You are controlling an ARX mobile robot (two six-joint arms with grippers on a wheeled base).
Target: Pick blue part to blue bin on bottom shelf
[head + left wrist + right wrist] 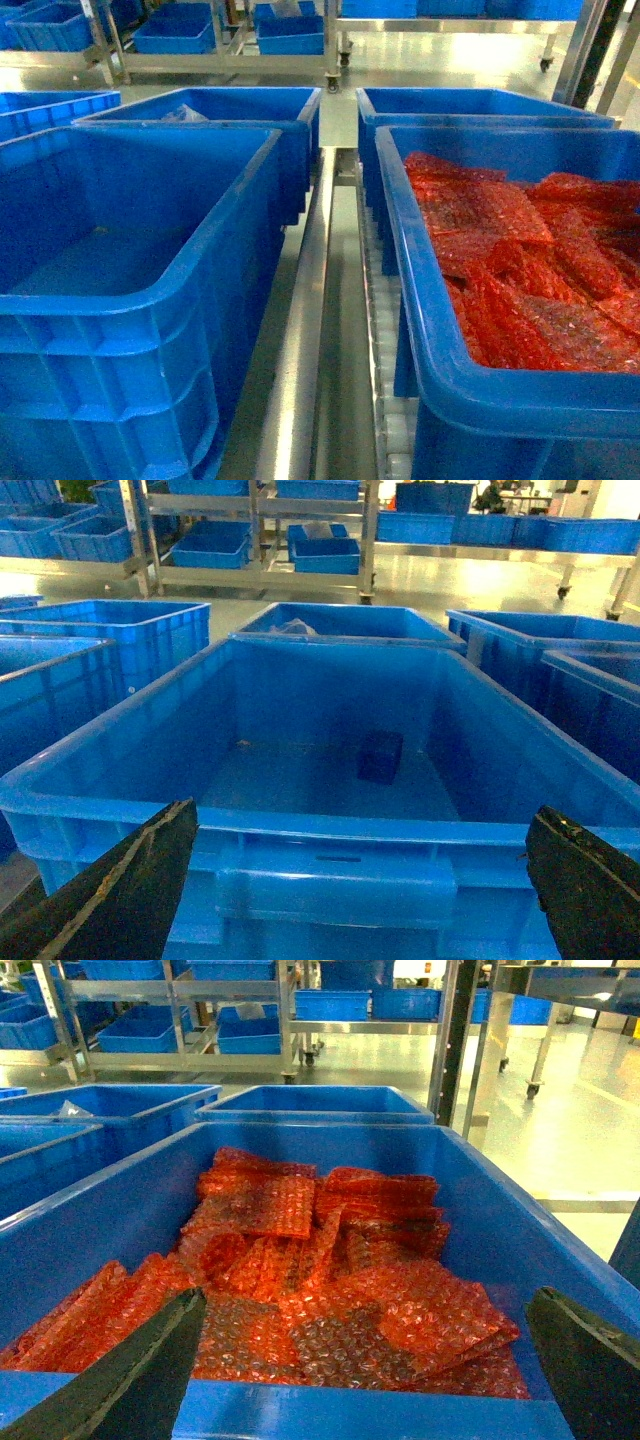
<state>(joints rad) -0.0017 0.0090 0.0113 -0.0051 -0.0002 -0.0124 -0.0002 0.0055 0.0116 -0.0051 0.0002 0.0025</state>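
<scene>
Hovering: left gripper (360,880) jaws spread wide, empty
right gripper (360,1360): spread too, over red bubble-wrap bags (300,1280)
target: small dark-blue block part (380,756) on big blue plastic bin (90,780) floor, dead ahead below left gripper; left arm nearer

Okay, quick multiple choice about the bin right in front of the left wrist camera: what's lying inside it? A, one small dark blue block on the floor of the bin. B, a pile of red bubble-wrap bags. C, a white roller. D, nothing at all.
A: the left wrist view shows a single small dark blue block sitting on the floor of the blue bin; the red bubble-wrap bags fill the other bin, under the right gripper.
</scene>
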